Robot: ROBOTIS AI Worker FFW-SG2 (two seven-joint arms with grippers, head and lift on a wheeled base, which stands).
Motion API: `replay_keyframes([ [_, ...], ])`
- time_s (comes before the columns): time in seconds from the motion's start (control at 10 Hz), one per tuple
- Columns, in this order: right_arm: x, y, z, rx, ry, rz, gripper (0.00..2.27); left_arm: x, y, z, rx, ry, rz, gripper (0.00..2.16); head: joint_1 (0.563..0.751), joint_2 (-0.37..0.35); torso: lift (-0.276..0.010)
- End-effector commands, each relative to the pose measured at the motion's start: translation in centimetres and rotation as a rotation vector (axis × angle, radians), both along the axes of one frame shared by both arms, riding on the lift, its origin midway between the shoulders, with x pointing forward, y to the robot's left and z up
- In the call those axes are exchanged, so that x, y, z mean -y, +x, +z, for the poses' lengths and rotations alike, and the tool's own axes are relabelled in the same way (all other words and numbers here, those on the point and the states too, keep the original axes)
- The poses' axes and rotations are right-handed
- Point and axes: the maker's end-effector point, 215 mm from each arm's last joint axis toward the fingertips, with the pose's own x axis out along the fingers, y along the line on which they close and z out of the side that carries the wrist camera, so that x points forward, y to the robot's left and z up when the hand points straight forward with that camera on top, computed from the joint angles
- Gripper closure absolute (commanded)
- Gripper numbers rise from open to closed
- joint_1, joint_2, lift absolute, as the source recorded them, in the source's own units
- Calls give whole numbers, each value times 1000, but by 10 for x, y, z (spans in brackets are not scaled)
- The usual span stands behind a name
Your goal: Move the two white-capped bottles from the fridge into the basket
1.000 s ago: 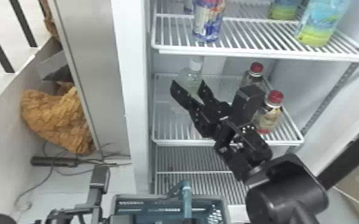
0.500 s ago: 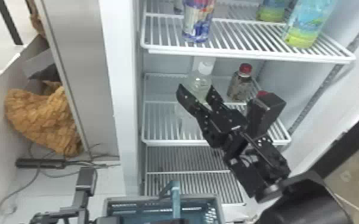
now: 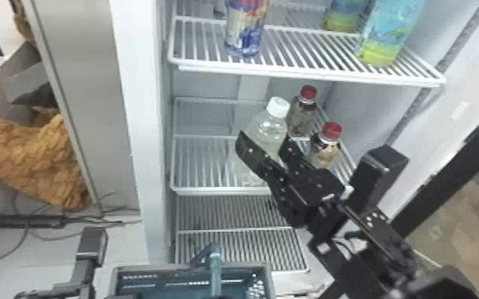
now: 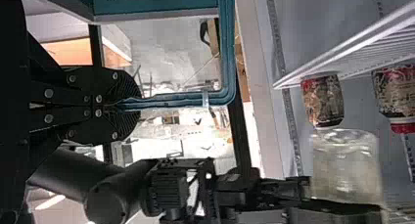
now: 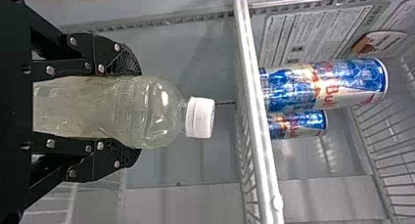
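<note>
White-capped bottle (image 3: 267,129): held near the centre of the head view, tilted, cap uppermost, by the front edge of the middle shelf (image 3: 203,191); apparently lifted clear of it.
Right gripper (image 5: 134,110): one finger is pressed to each side of the bottle's body, which is pinched below the shoulder.
Left gripper (image 4: 131,105): its fingers are pressed together on the teal handle (image 3: 215,274), by which the basket seems to be steadied.
Basket (image 3: 151,269): seen at the bottom edge of the head view, left of centre; its contents cannot be fully judged, as it is cut off by the frame.
Red-capped bottles (image 3: 324,147): stood right of centre; not asked for.
Progress: one bottle is grasped but not yet delivered; whether the other has been moved cannot be told.
Left to do: the held bottle must be drawn out, lowered and released into the basket.
</note>
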Motion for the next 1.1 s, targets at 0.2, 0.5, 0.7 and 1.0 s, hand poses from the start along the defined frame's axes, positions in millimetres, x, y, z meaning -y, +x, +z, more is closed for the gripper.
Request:
replay_keyframes([
  [0.2,17,-36,0,-71,-55,-9,792,-2,-1,-2,-4,3,1,1156,695,-240,-260],
  [0.5,28,-62,-13,-159,-104,-8,792,-1,-4,-3,-6,7,-7,1156,695,-272,-260],
  [0.7,32,-76,-28,-229,-114,0,794,1,-5,-4,-7,7,-10,1156,695,-292,-260],
  [1.0,37,-101,-50,-346,-138,3,794,-1,-2,-4,-3,11,-4,1156,695,-315,-260],
])
